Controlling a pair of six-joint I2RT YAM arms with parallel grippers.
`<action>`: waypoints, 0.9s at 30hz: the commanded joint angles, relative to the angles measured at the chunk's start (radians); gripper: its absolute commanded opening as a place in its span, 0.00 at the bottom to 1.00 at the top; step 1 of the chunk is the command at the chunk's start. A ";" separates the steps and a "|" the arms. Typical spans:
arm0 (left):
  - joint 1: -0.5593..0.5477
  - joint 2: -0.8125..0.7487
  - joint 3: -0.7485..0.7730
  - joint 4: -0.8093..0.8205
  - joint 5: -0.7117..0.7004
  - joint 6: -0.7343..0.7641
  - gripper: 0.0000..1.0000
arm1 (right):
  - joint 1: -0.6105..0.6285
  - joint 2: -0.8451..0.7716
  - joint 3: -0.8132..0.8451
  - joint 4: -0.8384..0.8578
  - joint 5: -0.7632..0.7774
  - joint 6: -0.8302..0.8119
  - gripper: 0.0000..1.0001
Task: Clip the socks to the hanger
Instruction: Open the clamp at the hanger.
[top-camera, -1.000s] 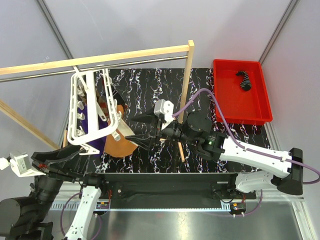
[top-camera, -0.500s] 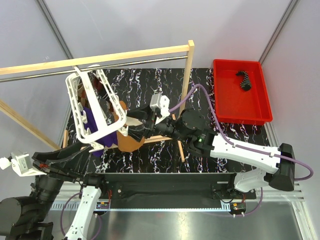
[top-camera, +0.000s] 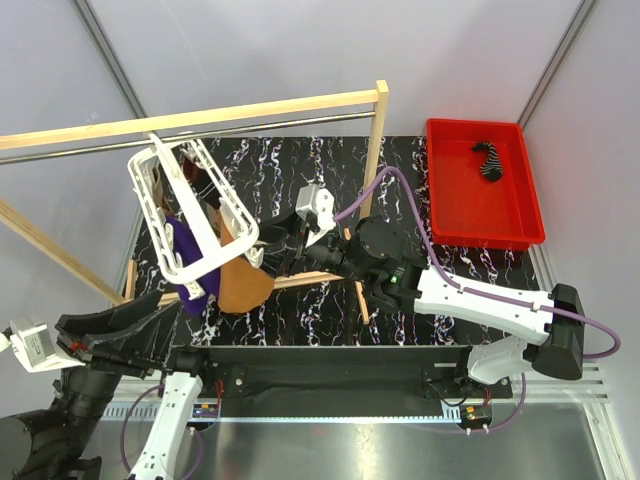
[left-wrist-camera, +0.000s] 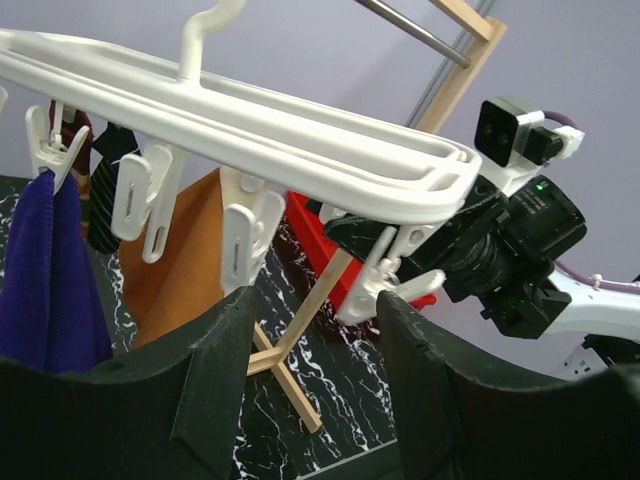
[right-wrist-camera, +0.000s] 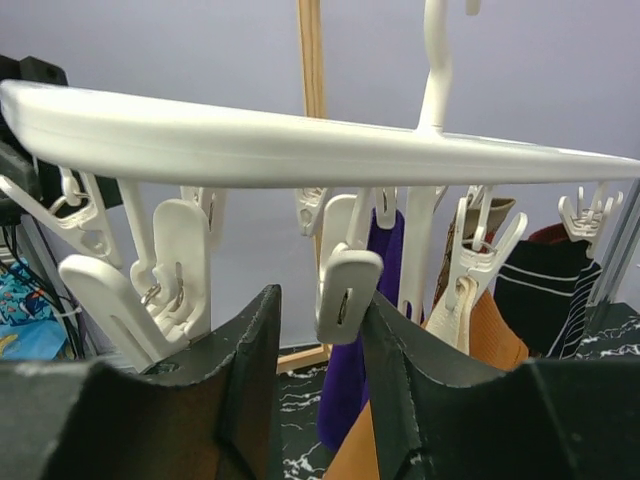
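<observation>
The white hanger (top-camera: 190, 215) hangs tilted from the metal rod. A dark purple sock (top-camera: 187, 252) and an orange-brown sock (top-camera: 240, 282) hang from its clips. My right gripper (top-camera: 265, 252) is open just under the hanger's right edge. In the right wrist view a dangling white clip (right-wrist-camera: 345, 290) sits between its fingers (right-wrist-camera: 250, 380), close to the right one, with the purple sock (right-wrist-camera: 365, 330), orange sock (right-wrist-camera: 490, 335) and a black striped sock (right-wrist-camera: 545, 285) behind. My left gripper (left-wrist-camera: 315, 340) is open and empty below the hanger (left-wrist-camera: 250, 130). Another striped sock (top-camera: 490, 160) lies in the red bin.
The red bin (top-camera: 470, 215) stands at the back right. A wooden frame with an upright post (top-camera: 372, 165) and a metal rod (top-camera: 200, 140) spans the back; its foot crosses the black marbled table (top-camera: 300, 170). The right arm's cable (top-camera: 400, 190) loops above the table.
The right gripper has moved left, in under the hanger among its clips. The hanger has turned a little. The left arm has dropped back slightly.
</observation>
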 joint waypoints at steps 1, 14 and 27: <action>0.004 -0.019 0.020 0.047 0.067 0.003 0.56 | -0.002 -0.010 0.018 0.088 0.040 0.005 0.43; 0.004 -0.044 -0.077 0.313 0.256 -0.174 0.53 | -0.002 -0.024 0.009 0.082 0.060 0.006 0.25; 0.050 0.031 -0.097 0.492 0.362 -0.358 0.51 | -0.001 -0.068 -0.020 -0.013 0.037 0.070 0.56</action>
